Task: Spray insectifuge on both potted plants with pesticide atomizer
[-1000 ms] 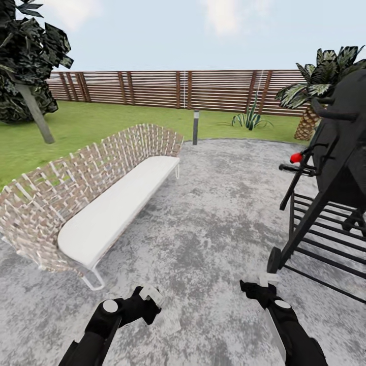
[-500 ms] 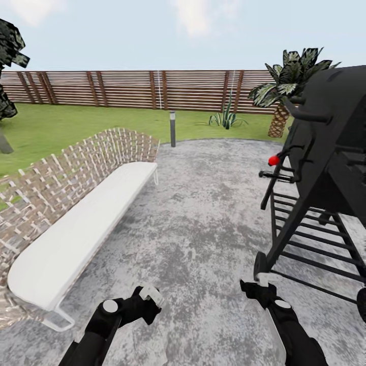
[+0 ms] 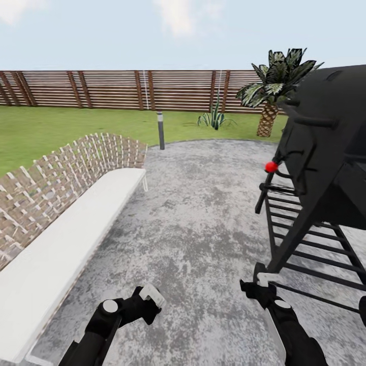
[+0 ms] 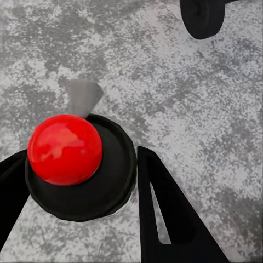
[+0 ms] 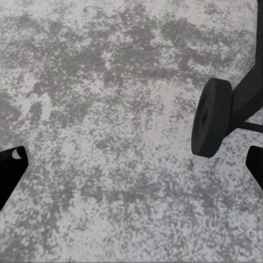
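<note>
The pesticide atomizer is in my left gripper, and the potted plants are out of view. I stand on the garden's round grey stone patio [image 3: 203,223], with lawn [image 3: 61,132] and a brown slatted fence [image 3: 101,89] beyond. My left gripper [image 3: 148,297] hangs low in front of me, closed on the atomizer. In the left wrist view its dark fingers [image 4: 164,213] hold the red-domed black atomizer between them. My right gripper [image 3: 259,285] is open and empty, its fingertips [image 5: 11,164] at the edges of the right wrist view.
A wicker bench [image 3: 56,203] with a white cushion runs along my left. A black grill [image 3: 320,173] on a wheeled frame stands close on my right, its wheel [image 5: 211,118] near my right gripper. Far off are a grey bollard lamp [image 3: 160,129], an agave [image 3: 213,119] and a palm [image 3: 272,96].
The whole view has swung to the right: bench, lamp and palm slid left in the picture and the grill looms larger. Both arms hold the same pose.
</note>
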Controlling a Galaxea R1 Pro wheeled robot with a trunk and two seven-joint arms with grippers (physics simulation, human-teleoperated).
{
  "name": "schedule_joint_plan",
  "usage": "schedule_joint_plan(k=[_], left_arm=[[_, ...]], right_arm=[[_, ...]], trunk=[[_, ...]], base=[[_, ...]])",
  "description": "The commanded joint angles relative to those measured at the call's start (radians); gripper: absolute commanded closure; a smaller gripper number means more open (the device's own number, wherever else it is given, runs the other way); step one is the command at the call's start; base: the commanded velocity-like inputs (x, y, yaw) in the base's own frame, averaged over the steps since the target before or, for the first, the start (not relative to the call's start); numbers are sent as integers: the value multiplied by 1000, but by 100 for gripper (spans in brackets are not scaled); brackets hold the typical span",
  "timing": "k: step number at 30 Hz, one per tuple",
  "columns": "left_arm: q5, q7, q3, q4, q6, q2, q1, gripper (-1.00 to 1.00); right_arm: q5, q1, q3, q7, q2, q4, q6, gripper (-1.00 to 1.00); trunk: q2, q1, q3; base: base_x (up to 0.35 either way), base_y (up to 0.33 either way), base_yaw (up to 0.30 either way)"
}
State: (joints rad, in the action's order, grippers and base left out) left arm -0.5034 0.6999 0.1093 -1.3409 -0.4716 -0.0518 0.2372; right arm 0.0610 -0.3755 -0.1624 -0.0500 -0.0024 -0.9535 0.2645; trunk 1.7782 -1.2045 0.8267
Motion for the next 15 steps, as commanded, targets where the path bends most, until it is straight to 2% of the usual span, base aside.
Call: schedule_joint_plan(k=[1, 15], left_arm=[[-6, 7, 0, -1, -4, 0, 1, 100], [-6, 7, 0, 2, -4, 0, 1, 100]], right_arm=[[6, 0, -3, -5, 0, -2, 6, -100], [6, 0, -3, -5, -1, -2, 6, -100]], trunk=[[0, 0, 1], [0, 0, 0]], base=[[293, 220, -2], [290, 223, -7]])
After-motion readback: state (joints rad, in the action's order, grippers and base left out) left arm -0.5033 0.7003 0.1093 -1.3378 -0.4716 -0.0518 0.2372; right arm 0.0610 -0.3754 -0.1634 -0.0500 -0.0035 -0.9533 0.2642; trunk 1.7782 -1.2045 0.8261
